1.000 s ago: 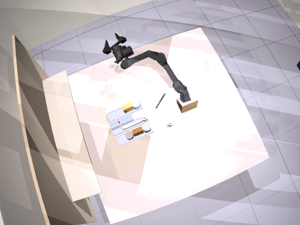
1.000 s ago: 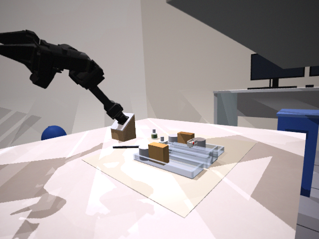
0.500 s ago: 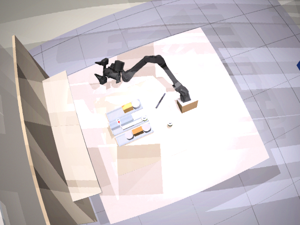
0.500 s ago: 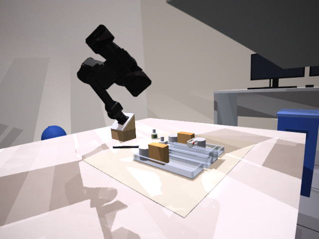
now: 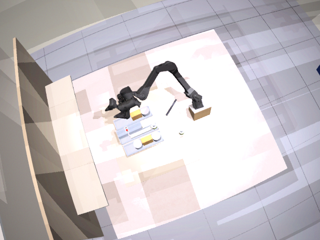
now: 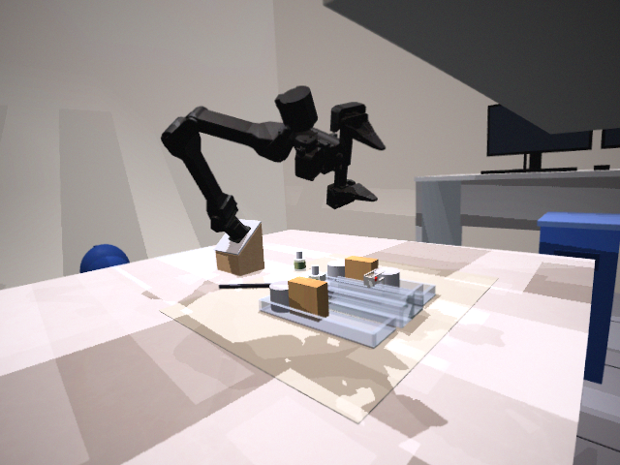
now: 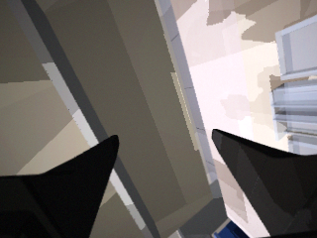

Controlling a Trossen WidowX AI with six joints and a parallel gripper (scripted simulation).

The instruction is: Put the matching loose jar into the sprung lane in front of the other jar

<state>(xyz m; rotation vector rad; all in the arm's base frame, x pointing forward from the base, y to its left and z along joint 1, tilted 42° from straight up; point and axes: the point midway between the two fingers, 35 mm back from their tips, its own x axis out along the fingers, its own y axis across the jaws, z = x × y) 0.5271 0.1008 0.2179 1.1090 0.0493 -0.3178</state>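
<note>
Okay so, my fingers [image 5: 110, 113] [image 6: 379, 173] were wide open with nothing in them, up above the counter [image 5: 219, 155] [image 6: 150, 390] [image 7: 218, 81]. The loose jar [image 5: 181, 132] [image 6: 299, 263] stood upright, well in from every edge and corner, while its lookalike [image 5: 154, 126] [image 6: 315, 273] sat among the clear lane trays [image 5: 129, 152] [image 6: 350, 333] [image 7: 299, 50].

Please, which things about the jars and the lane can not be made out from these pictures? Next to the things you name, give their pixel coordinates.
- Label text on the loose jar [image 5: 181, 132] [image 6: 299, 264]: too small, top and exterior views.
- Lower part of the lane jar [image 5: 154, 126] [image 6: 315, 274]: exterior view, hidden behind the tray parts and orange box [image 6: 307, 296].
- Both jars in the wrist view: outside the picture.
- Pusher plate contact: too small, top view.
</note>
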